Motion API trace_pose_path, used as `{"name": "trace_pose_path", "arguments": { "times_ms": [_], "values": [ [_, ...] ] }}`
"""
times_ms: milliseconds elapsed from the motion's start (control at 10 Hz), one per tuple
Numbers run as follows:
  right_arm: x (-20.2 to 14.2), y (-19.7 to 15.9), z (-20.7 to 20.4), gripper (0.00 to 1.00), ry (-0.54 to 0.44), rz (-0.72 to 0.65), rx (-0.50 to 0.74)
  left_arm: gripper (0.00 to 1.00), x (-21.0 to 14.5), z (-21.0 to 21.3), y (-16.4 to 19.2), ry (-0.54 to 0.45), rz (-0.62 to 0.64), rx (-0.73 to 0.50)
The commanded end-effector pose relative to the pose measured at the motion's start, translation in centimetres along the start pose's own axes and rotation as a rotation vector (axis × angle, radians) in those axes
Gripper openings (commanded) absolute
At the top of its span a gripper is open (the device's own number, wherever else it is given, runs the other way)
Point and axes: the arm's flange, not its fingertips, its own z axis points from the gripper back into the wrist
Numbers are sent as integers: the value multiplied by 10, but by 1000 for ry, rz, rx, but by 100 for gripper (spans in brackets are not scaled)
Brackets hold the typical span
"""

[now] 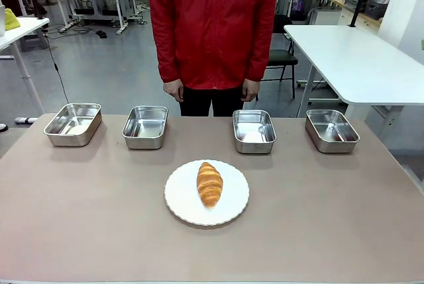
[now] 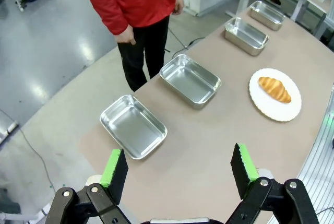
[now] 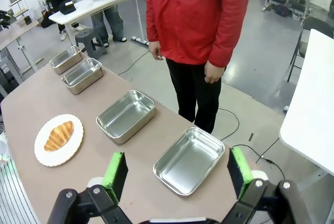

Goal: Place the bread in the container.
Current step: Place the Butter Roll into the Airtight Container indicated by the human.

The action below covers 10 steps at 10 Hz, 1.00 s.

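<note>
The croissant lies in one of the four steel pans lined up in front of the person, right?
No. The croissant lies on the white plate, nearer the robot than the four steel pans lined up in front of the person. The front view shows it.

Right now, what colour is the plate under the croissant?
White all over, with a scalloped edge. The plate shows best in the front view.

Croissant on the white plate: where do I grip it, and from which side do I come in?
Grip the croissant across its thick middle, coming straight down from above. It lies flat on the plate, long axis pointing toward the person, so probably close across its narrower width; the tapered ends offer less to hold.
</note>
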Motion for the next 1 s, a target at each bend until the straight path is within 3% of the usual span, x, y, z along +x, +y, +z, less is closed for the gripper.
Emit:
{"name": "trace_pose_path", "arguments": {
  "times_ms": [0,900],
  "values": [
    [1,1,0,100,-2,2,1,100,-1,1,-1,-12,-22,-10],
    [1,1,0,100,-2,2,1,100,-1,1,-1,-12,-22,-10]
  ]
}}
